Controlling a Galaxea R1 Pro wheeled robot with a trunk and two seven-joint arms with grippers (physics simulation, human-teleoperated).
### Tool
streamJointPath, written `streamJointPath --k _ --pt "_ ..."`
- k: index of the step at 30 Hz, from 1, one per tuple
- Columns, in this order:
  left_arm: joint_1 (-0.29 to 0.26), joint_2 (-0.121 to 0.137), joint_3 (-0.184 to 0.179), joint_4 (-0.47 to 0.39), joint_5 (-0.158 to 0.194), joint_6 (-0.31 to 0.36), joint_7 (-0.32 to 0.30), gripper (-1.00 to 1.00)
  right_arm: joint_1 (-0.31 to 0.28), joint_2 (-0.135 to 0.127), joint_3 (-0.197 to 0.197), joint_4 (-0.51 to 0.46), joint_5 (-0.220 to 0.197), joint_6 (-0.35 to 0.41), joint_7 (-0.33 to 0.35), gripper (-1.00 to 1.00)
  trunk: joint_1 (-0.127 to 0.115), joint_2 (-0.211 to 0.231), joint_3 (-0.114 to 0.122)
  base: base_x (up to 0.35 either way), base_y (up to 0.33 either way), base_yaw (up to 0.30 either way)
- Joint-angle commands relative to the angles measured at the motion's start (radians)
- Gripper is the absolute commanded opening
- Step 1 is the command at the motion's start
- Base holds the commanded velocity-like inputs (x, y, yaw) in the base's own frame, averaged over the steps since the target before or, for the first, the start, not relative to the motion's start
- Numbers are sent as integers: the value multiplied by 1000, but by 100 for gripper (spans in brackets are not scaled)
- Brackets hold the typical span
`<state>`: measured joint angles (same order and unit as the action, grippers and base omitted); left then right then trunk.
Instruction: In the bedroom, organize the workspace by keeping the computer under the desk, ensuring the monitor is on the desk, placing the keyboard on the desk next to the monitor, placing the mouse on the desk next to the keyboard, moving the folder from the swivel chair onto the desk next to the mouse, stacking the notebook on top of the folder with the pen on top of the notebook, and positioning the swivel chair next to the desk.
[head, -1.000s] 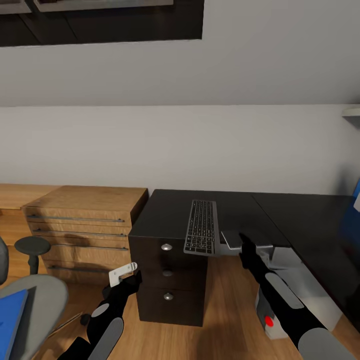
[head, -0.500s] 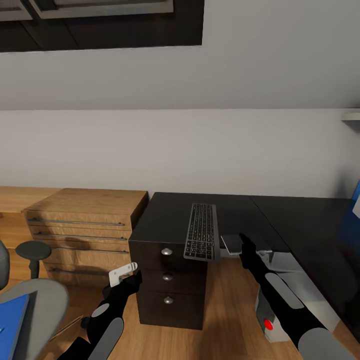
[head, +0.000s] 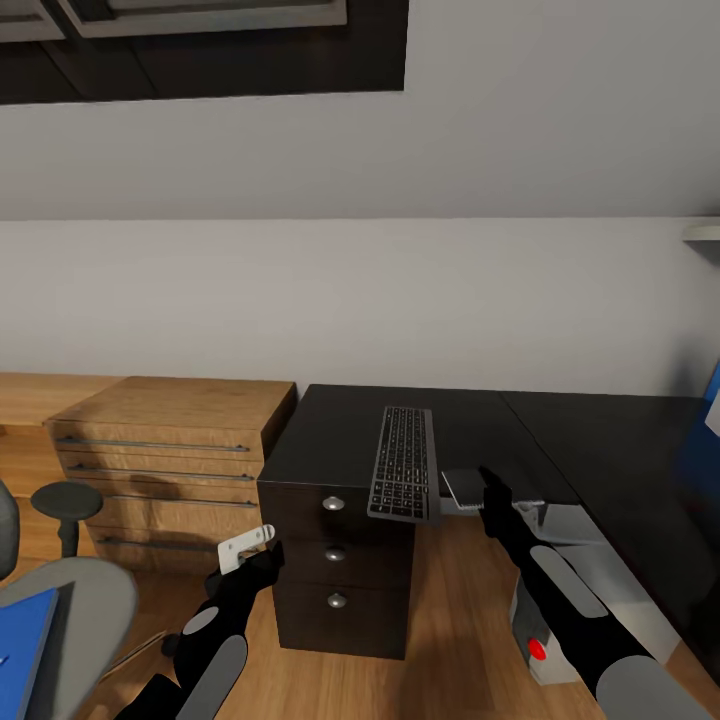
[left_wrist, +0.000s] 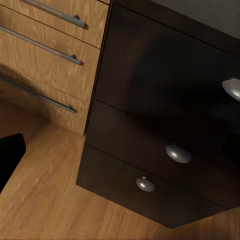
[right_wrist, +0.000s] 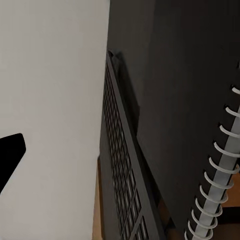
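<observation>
Notebook (head: 463, 487) | in right jaws (head: 487, 492) (spiral-bound), beside keyboard (head: 403, 462) | left jaws (head: 245, 548): cannot tell

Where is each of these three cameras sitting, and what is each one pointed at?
Head view: from the robot's head, facing forward and down at the black desk, the keyboard and the wooden drawers; both arms show, with the left gripper and right gripper.
Left wrist view: near the left gripper, facing the black drawer unit and the floor.
Right wrist view: near the right gripper, facing the keyboard and a spiral-bound notebook.
Shared: head and right wrist views both show the keyboard; head and left wrist views both show the drawer unit.
</observation>
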<state>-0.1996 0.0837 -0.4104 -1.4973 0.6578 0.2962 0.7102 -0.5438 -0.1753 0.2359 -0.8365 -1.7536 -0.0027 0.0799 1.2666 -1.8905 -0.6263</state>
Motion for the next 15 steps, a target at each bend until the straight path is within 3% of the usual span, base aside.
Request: streamJointPath --k 1,15 --pt "-1 1 -2 -1 5 3 8 100 -1 -1 3 0 -10 0 4 100 0 -1 -1 0 0 0" --pt "-1 1 -2 -1 3 3 8 100 -1 -1 3 2 -10 0 4 100 0 -1 -1 -6 0 0"
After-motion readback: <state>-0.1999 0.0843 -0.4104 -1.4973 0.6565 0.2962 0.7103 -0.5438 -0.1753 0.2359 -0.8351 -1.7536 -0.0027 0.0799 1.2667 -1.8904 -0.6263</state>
